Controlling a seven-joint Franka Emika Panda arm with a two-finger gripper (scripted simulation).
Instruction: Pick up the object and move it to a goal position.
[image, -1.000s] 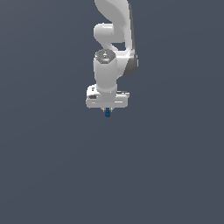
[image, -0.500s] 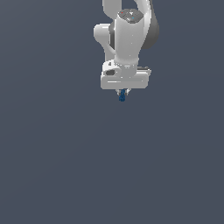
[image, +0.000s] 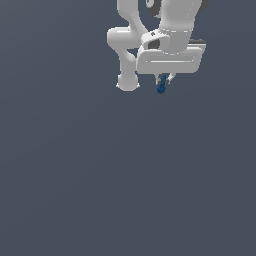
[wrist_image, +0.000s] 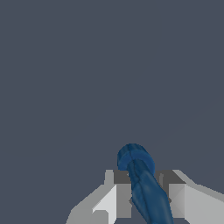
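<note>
The gripper (image: 163, 80) was white and hung near the top of the exterior view, toward that view's right. Its 2 fingers (wrist_image: 118, 197) were closed in tight on the object (image: 161, 88), with only the thin blue piece between them. There was 1 arm (image: 131, 45), 1 gripper and 1 object to count. No words, labels or brand marks could be read on any of them.

The object was dark blue, long and thin, with a round knob at 1 end. It was much smaller than the gripper. In the exterior view it poked down from between the fingers, up in the air. In the wrist view the object (wrist_image: 142, 183) had its round knob at the far end, past the fingertips, and the long part ran back between the 2 gray finger pads. Behind everything was a plain dark gray background (image: 100, 190).
</note>
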